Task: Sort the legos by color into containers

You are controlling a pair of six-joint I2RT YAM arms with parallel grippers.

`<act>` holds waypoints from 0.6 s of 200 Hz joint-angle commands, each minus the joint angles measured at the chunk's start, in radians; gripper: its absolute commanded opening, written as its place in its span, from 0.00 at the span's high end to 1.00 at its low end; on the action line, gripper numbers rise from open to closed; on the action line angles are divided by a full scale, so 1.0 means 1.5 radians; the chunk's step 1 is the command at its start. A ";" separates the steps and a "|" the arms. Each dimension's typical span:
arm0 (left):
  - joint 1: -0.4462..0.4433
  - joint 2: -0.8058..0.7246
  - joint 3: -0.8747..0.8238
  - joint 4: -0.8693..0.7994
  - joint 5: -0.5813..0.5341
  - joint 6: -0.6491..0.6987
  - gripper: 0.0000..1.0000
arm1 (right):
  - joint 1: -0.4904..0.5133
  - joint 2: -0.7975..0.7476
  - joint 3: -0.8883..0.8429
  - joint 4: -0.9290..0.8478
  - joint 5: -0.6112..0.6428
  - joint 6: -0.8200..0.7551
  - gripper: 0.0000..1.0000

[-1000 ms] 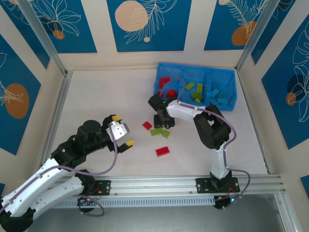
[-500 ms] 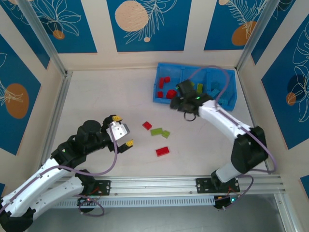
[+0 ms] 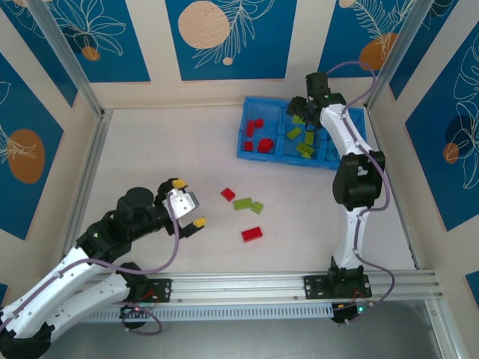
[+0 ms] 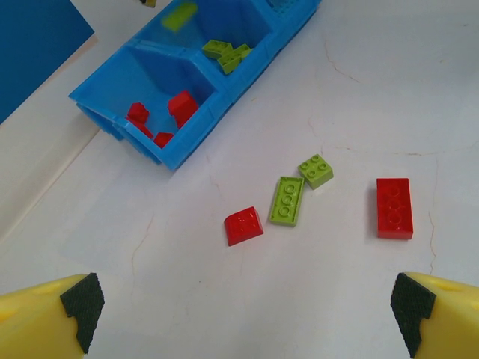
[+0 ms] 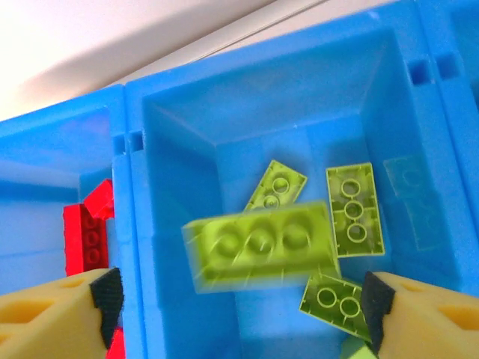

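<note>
**Right gripper [image 5: 241, 299] spread over the bin, green brick [image 5: 258, 245] loose between its pads**

Top camera: I have the right arm stretched far out to the blue bin [image 3: 243, 146] at the back right of the table [image 3: 150, 157], with its gripper above the middle compartment. I cannot read those jaws from up here. Red legos [image 3: 259, 135] lie in the left compartment and lime ones [image 3: 298, 137] in the middle. The arm covers much of the right one. Four pieces lie on the table between the arms: a red slope piece [image 3: 228, 194], a green plate [image 3: 242, 203] with a small green square [image 3: 257, 208] just beside it, and a red brick [image 3: 252, 234] nearer the bases. The left gripper [image 3: 191, 202] sits to the left of that group, well apart from the bin.

Left wrist camera: my left jaws stand wide apart with nothing between the black pads [image 4: 81, 310]. The same four loose pieces lie on the table ahead of them. Beyond is the bin, red pieces in its near compartment and green in the next. A blurred green shape shows above the bin at the top edge of the picture.

Right wrist camera: I am looking straight down into the middle compartment, where three lime bricks rest on the floor. The green brick is smeared with blur and clear of both pads, a gap on each side, so the jaws are parted and grip nothing. Red pieces show past the dividing wall on the left.
</note>
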 commanded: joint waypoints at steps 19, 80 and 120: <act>0.003 -0.008 -0.002 -0.005 -0.012 0.018 0.00 | 0.041 -0.073 0.009 -0.106 -0.015 -0.027 0.06; 0.004 0.001 -0.001 -0.006 -0.025 0.019 0.00 | 0.309 -0.359 -0.441 -0.015 0.044 0.091 0.04; 0.006 0.019 0.000 -0.002 -0.021 0.015 0.00 | 0.448 -0.359 -0.572 -0.024 0.052 0.187 0.09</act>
